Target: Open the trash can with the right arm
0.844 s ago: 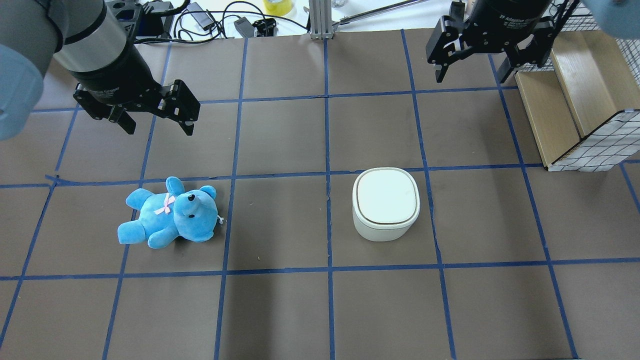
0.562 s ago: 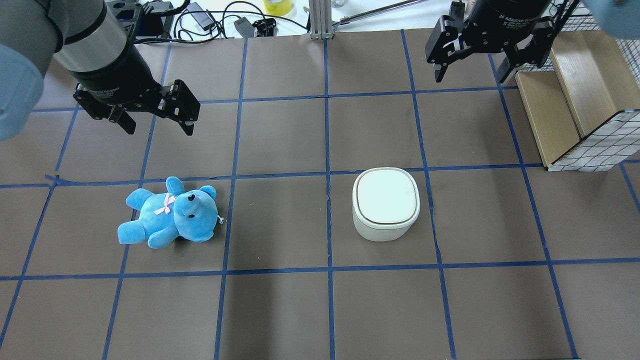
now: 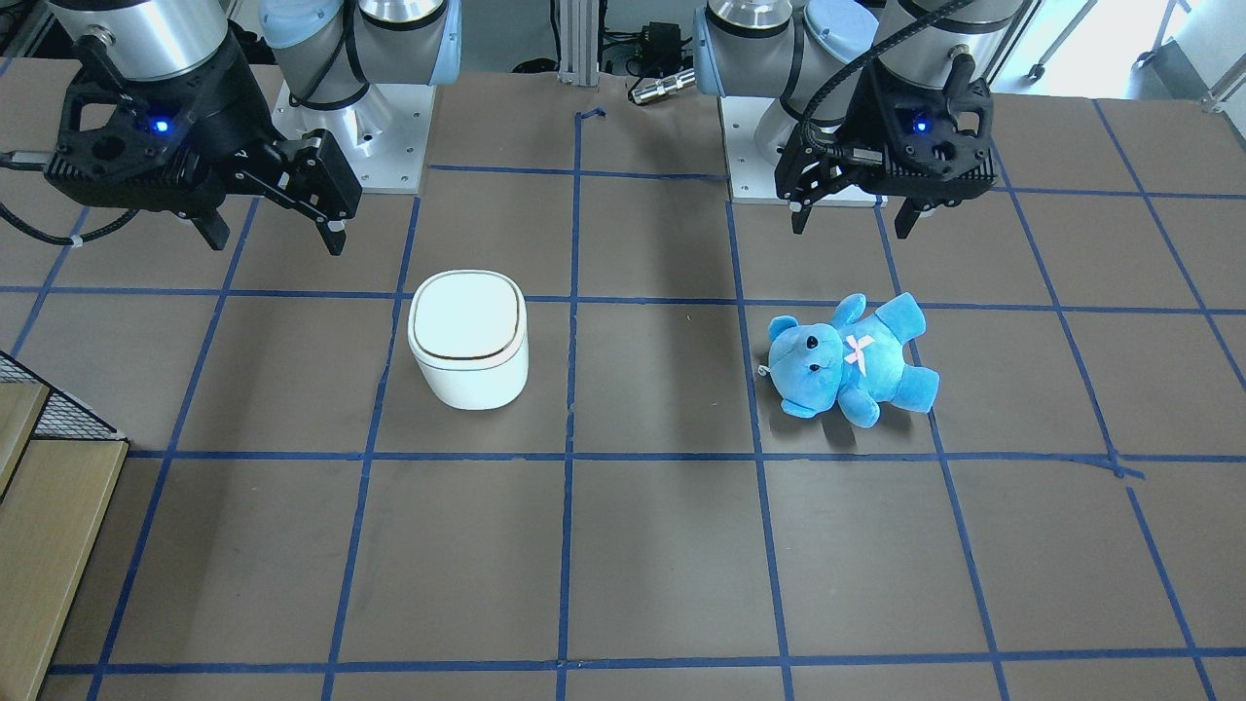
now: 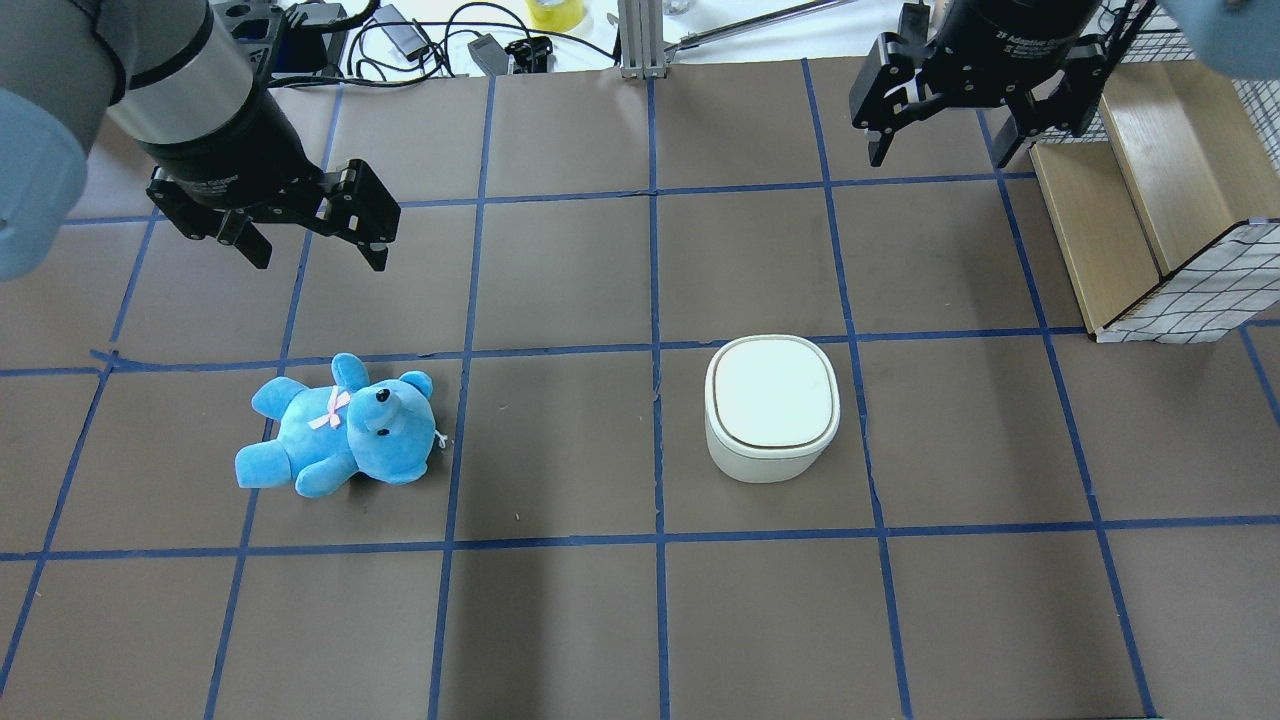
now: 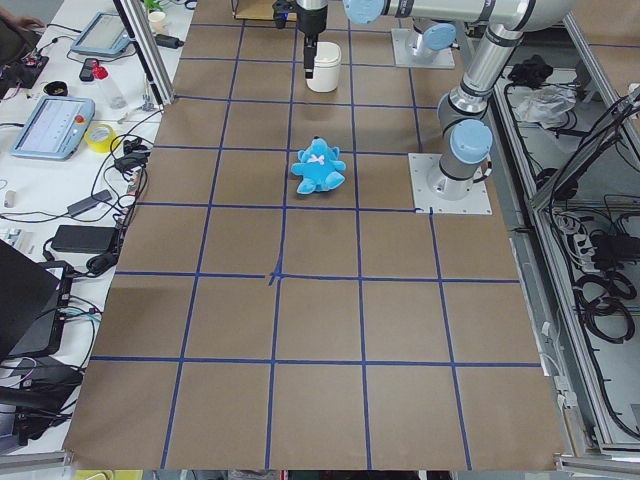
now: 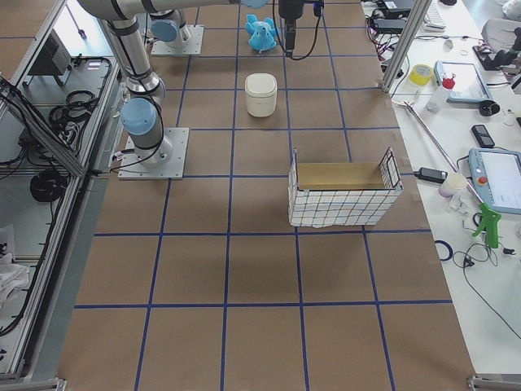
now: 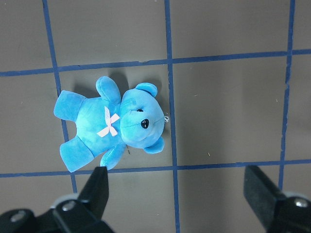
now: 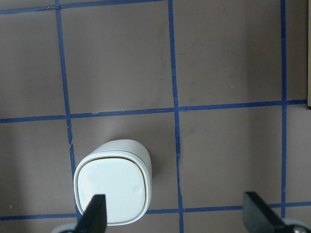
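The white trash can point(image 4: 770, 400) stands on the brown mat with its lid closed; it also shows in the front view point(image 3: 467, 336) and the right wrist view point(image 8: 112, 189). My right gripper point(image 4: 945, 150) hangs open and empty, high over the far right of the mat, well beyond the can and apart from it. In the front view the right gripper point(image 3: 274, 239) is to the left of the can. My left gripper point(image 4: 318, 262) is open and empty, above and beyond the blue teddy bear point(image 4: 340, 428), which lies on its back.
A wood-lined wire basket point(image 4: 1150, 200) stands at the right edge, close to the right gripper. Cables and a roll of yellow tape point(image 4: 556, 12) lie past the far edge. Blue tape lines grid the mat.
My right gripper has not moved. The trash can, the teddy bear and the left gripper have not moved.
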{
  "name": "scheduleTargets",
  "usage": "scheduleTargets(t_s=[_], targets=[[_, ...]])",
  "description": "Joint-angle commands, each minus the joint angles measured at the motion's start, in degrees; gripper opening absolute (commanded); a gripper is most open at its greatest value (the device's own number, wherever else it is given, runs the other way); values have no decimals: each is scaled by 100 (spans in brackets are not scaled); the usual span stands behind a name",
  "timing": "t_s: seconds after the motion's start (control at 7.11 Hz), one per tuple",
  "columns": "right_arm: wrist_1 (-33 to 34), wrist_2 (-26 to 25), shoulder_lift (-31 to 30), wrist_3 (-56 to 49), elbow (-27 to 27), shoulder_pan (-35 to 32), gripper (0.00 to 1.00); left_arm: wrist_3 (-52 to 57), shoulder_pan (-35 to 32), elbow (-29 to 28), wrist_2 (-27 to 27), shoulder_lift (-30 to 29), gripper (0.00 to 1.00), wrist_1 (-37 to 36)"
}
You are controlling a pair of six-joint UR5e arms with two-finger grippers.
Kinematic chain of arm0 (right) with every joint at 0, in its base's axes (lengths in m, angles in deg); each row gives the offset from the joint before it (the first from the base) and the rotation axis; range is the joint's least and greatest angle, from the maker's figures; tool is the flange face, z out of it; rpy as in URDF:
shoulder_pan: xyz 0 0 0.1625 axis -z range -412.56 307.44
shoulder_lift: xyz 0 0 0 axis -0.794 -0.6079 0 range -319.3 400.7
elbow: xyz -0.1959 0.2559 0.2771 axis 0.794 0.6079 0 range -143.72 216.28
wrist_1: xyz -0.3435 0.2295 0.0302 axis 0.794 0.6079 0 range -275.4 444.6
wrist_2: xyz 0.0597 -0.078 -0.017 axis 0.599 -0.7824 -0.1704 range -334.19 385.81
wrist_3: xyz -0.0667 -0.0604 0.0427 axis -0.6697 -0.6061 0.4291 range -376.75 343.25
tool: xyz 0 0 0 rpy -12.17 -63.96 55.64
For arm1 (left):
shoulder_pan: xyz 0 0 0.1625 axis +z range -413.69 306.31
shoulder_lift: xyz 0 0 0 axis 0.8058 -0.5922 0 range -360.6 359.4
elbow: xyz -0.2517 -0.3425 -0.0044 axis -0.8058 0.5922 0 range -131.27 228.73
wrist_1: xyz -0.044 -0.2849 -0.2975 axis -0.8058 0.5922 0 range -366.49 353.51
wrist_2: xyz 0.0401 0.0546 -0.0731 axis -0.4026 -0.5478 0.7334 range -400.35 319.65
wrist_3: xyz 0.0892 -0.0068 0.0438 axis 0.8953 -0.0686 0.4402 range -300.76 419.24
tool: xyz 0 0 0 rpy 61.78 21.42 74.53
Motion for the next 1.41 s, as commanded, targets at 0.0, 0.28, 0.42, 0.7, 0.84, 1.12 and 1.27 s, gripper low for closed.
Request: scheduleTargets(t_s=[0.0, 0.28, 0.42, 0.7, 0.84, 1.12, 1.27], targets=[[-13, -7, 1, 0, 3, 0, 100, 0, 0, 0, 0, 0, 100, 0], [-22, -7, 1, 0, 3, 0, 100, 0, 0, 0, 0, 0, 100, 0], [-13, -16, 1, 0, 3, 0, 100, 0, 0, 0, 0, 0, 100, 0], [13, -85, 18, 0, 47, 17, 7, 0, 0, 0, 0, 0, 100, 0], [-22, -112, 10, 0, 30, 0, 0, 0, 0, 0, 0, 0, 100, 0], [-66, -86, 1, 9, -40, -26, 0, 0, 0, 0, 0, 0, 100, 0], [-153, -34, 18, 9, -41, -44, 0, 0, 0, 0, 0, 0, 100, 0]])
